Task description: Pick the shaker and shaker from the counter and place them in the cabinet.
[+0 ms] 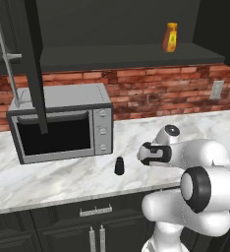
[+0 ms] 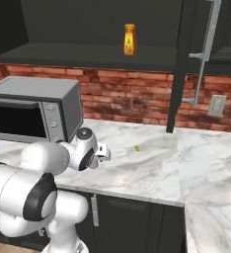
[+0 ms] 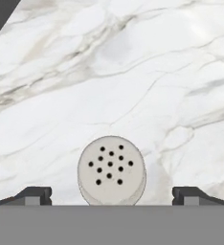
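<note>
Hand view: looks straight down at the counter (image 3: 133,72), white marble w/ grey veins. The black shaker (image 3: 111,170) stands upright directly below the gripper (image 3: 112,195), its round cap w/ small dark holes facing the cam. The 2 dark fingertips (image 3: 32,195) sit wide apart, 1 on each side of the shaker, clear gaps both sides, not touching it. Jaws spread, nothing held.

Left base view: the gripper (image 1: 147,153) hangs over the counter (image 1: 48,182) near its front edge, arm folded low behind it. The black shaker (image 1: 119,166) stands upright on the marble just to the left of the gripper, apart from it. Further left and back from the gripper sits the microwave (image 1: 63,123), silver-grey w/ dark door, against the brick wall (image 1: 161,91). Up and behind the gripper: the cabinet (image 1: 131,55) shelf, dark and flat, w/ an orange-yellow bottle (image 1: 170,37) standing on it. The cabinet door (image 1: 36,59) is swung open, seen edge-on above the microwave, long silver bar handle (image 1: 8,56) beside it. Below the counter front, low dark cabinets (image 1: 95,231) w/ short silver handles.

Right base view: gripper (image 2: 103,151) over the counter (image 2: 152,163), microwave (image 2: 36,108) just behind and to its left. A tiny yellow speck (image 2: 136,147) lies on the marble to the right of the gripper, too small to ID. Bottle (image 2: 130,39) on the shelf (image 2: 88,52) high above and beyond the gripper; open door edge (image 2: 179,64) and bar handle (image 2: 206,54) off to the right. A wall outlet (image 2: 216,105) sits on the brick further right.
</note>
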Available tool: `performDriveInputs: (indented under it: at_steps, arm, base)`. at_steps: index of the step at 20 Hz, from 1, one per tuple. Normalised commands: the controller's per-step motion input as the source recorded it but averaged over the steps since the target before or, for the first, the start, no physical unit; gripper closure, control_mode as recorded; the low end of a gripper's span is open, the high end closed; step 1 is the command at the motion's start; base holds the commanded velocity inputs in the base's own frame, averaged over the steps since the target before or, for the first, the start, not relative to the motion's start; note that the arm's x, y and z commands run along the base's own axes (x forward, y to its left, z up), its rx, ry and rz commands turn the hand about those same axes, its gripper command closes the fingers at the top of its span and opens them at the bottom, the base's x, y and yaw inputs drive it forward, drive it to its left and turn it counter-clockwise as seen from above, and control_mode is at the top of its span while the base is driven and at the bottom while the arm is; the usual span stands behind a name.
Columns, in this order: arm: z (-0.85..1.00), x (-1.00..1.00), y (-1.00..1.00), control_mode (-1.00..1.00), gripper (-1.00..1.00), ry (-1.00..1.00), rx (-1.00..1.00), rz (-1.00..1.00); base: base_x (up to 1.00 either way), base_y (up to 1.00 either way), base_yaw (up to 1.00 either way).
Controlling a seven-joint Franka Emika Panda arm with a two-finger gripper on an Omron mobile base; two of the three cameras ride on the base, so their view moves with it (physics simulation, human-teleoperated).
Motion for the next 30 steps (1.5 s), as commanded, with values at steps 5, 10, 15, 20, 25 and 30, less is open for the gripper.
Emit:
performDriveInputs:
  at_steps: [5,10,15,20,25,30]
  arm:
    - [-0.07,0.17,0.0,-1.0,-1.0,0.0,0.0,0.0]
    - [-0.04,0.2,0.0,-1.0,-1.0,0.0,0.0,0.0]
    - [-0.08,0.22,0.0,-1.0,1.0,0.0,0.01,0.0]
    - [-0.09,0.04,0.0,-1.0,1.0,0.0,0.03,0.0]
    - [0.13,-0.16,0.02,-1.0,1.0,-0.07,0.0,0.0]
    - [0.66,-0.44,0.17,-1.0,1.0,-0.19,-0.02,0.04]
  base:
    - [0.0,0.0,0.0]
    - [0.0,0.0,0.0]
    - [0.0,0.0,0.0]
    - [0.0,0.0,0.0]
    - [0.0,0.0,0.0]
    - [0.0,0.0,0.0]
